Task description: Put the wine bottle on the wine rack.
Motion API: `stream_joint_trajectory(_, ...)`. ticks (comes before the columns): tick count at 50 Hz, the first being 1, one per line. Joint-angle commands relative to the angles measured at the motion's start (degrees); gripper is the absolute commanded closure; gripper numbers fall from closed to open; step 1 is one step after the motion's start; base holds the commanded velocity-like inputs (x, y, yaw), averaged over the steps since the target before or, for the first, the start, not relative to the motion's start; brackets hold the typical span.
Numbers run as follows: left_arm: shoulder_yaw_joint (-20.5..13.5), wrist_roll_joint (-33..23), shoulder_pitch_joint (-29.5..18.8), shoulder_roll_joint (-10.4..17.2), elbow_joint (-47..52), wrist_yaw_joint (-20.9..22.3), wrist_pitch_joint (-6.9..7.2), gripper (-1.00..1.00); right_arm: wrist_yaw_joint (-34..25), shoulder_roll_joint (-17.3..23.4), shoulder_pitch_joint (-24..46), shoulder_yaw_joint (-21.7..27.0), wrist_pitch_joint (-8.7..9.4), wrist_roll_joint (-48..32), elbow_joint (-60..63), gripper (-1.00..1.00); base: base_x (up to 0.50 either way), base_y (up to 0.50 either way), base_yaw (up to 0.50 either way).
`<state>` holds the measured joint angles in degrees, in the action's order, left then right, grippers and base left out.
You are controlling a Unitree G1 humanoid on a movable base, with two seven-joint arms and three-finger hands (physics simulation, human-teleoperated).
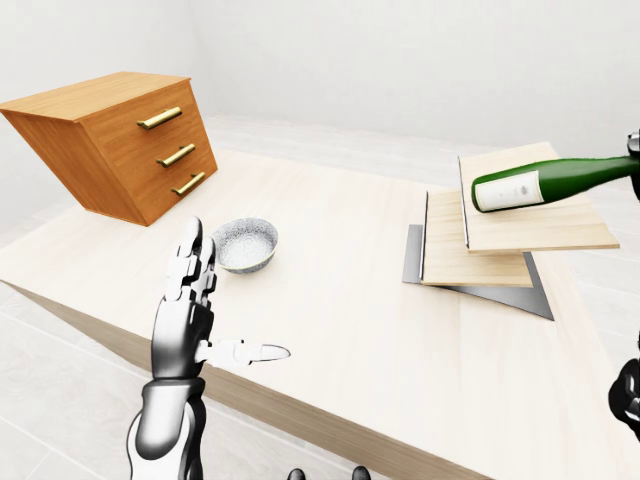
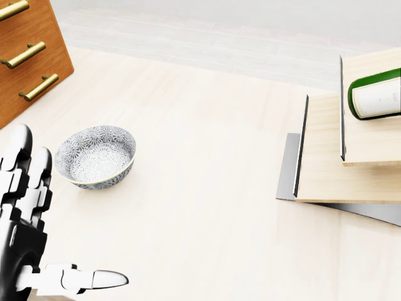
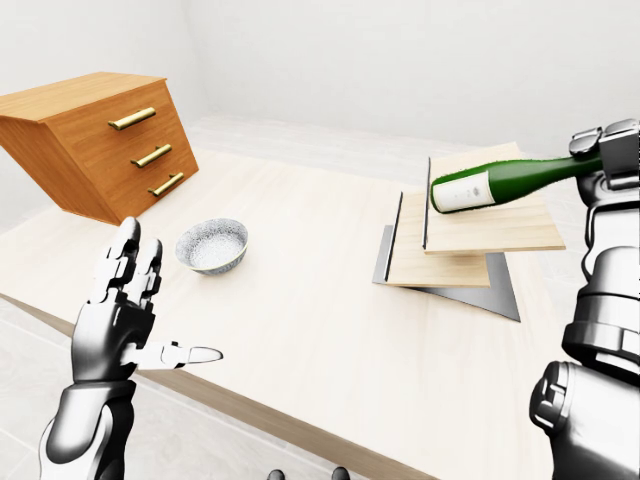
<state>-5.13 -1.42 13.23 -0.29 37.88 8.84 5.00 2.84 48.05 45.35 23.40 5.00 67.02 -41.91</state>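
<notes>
The green wine bottle (image 3: 497, 183) with a white label lies nearly level in the air, its base pointing to the view's left. My right hand (image 3: 608, 155) is shut round its neck at the right edge of the right-eye view. The bottle hovers just above the upper board of the wine rack (image 3: 497, 230), a stepped pair of pale wooden boards on a grey metal base. In the head view only the bottle's base end (image 2: 376, 94) shows, over the upper board. My left hand (image 1: 238, 295) is raised at the lower left, fingers spread, holding nothing.
A patterned grey bowl (image 1: 246, 243) sits on the pale wooden table (image 1: 330, 300) left of the rack. A tilted wooden drawer chest (image 1: 120, 145) with brass handles stands at the far left. The table's near edge (image 1: 300, 415) runs just below my left hand.
</notes>
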Motion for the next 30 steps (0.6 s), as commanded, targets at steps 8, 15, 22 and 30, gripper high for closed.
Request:
stream_joint_trajectory(8,-0.6,0.3,-0.2,0.1,-2.0,0.2,0.0,-1.0,-5.4,-1.6,2.7,-0.8,0.0,-4.5,-6.6,1.0,0.0,0.0,0.0)
stream_joint_trajectory(15,-0.8,0.4,-0.1,0.1,-2.5,0.4,0.0,-1.0,-5.9,-2.1,3.0,-0.6,0.0,-5.1,-7.5,1.0,0.0,0.0,0.0)
stream_joint_trajectory(22,-0.6,0.1,-0.3,0.0,-3.7,0.3,0.0,-1.0,-6.1,-2.6,2.7,-0.3,0.0,-4.8,-7.8,1.0,0.0,0.0,0.0)
stream_joint_trajectory(30,-0.7,0.3,-0.5,0.2,-4.0,0.3,0.0,-1.0,-8.1,-3.3,2.7,-0.8,0.0,-6.0,-11.1,1.0,0.0,0.0,0.0)
